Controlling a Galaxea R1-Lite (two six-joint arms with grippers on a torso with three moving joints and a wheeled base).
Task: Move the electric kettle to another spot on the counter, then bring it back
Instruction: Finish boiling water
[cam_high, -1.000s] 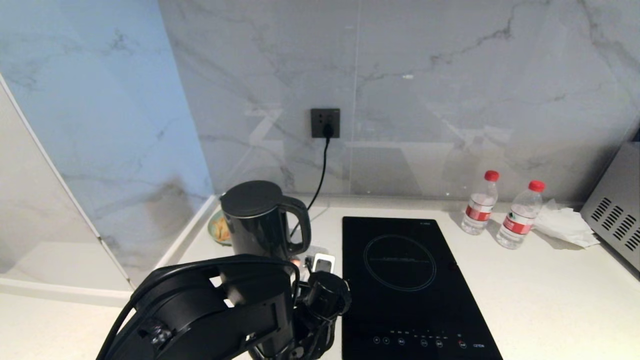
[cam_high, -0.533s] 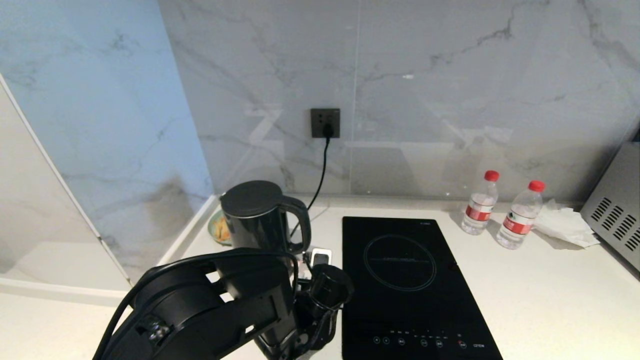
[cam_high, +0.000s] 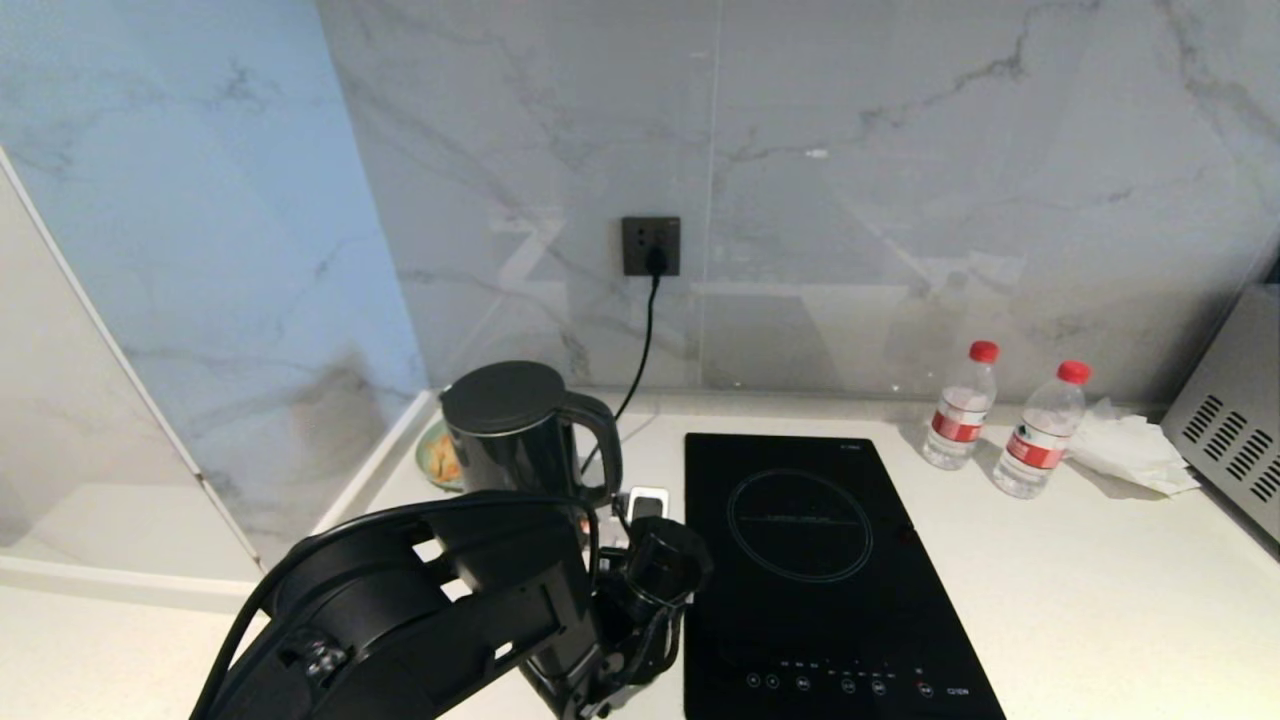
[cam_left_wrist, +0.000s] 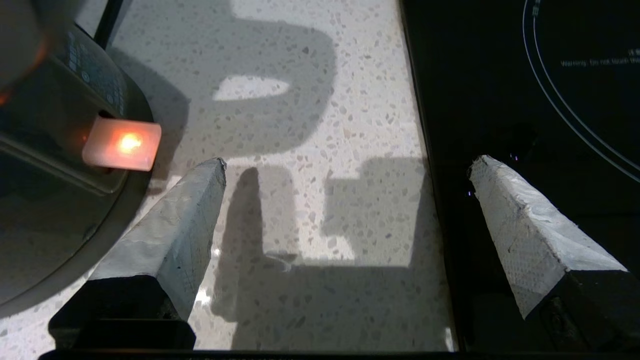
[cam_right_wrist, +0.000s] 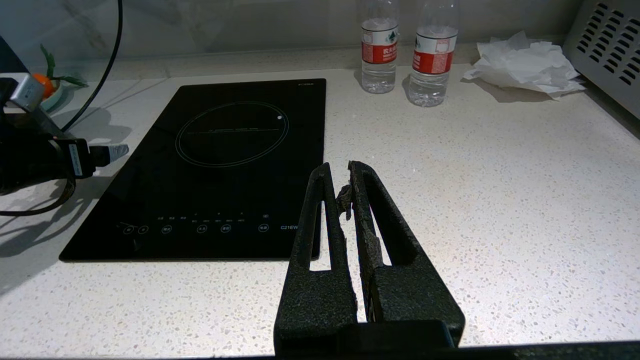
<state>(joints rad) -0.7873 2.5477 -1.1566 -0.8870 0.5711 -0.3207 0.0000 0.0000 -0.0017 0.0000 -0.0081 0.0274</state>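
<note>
The electric kettle (cam_high: 520, 432) stands upright at the left centre of the head view, on the counter (cam_high: 1100, 590) near the back wall corner, its handle toward the hob (cam_high: 815, 560). Its lit orange switch (cam_left_wrist: 122, 144) shows in the left wrist view. The left pincer (cam_left_wrist: 345, 167) hangs spread wide over the counter strip between kettle and hob, holding nothing; one finger (cam_left_wrist: 175, 230) is just beside the kettle's base. A black cord (cam_high: 640, 350) runs from the wall socket (cam_high: 650, 245) down behind the kettle. A small dish (cam_high: 438, 455) sits behind the kettle. Two water bottles (cam_high: 995, 420) and crumpled tissue (cam_high: 1130, 450) occupy the right of the frame. The right pincer (cam_right_wrist: 347, 175) is pressed together, idle above bare counter beside the hob.
</note>
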